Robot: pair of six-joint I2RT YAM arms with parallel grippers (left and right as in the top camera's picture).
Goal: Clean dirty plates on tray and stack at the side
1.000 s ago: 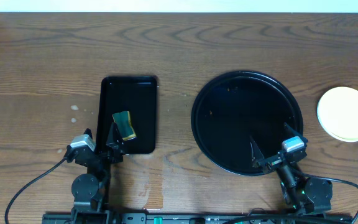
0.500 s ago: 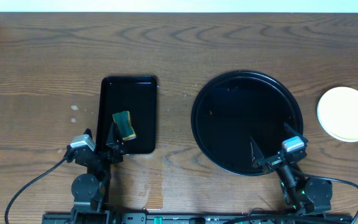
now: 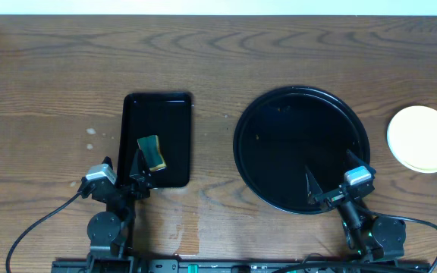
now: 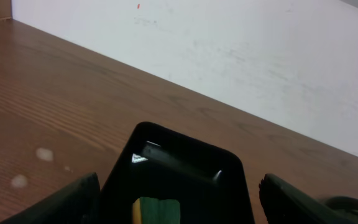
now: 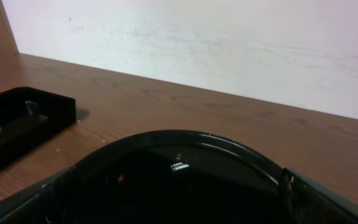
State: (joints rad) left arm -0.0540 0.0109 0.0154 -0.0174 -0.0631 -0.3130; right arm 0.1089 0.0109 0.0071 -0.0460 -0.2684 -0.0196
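Observation:
The round black tray (image 3: 302, 102) lies right of centre with no plate on it. In the right wrist view its rim (image 5: 185, 135) curves across the frame and tiny orange specks (image 5: 120, 178) dot its floor. A pale yellow plate (image 3: 423, 139) rests on the table to the right of the tray, off it; only its top face shows. My right gripper (image 3: 332, 173) hangs open over the tray's near edge, holding nothing. My left gripper (image 3: 125, 165) is open over the near end of the rectangular tray, just short of the sponge (image 3: 152, 152).
A small rectangular black tray (image 3: 156, 114) at left centre holds a green and yellow sponge (image 4: 157, 210). A few pale spots (image 3: 90, 133) mark the wood to its left. A white wall (image 4: 229, 50) backs the table's far edge.

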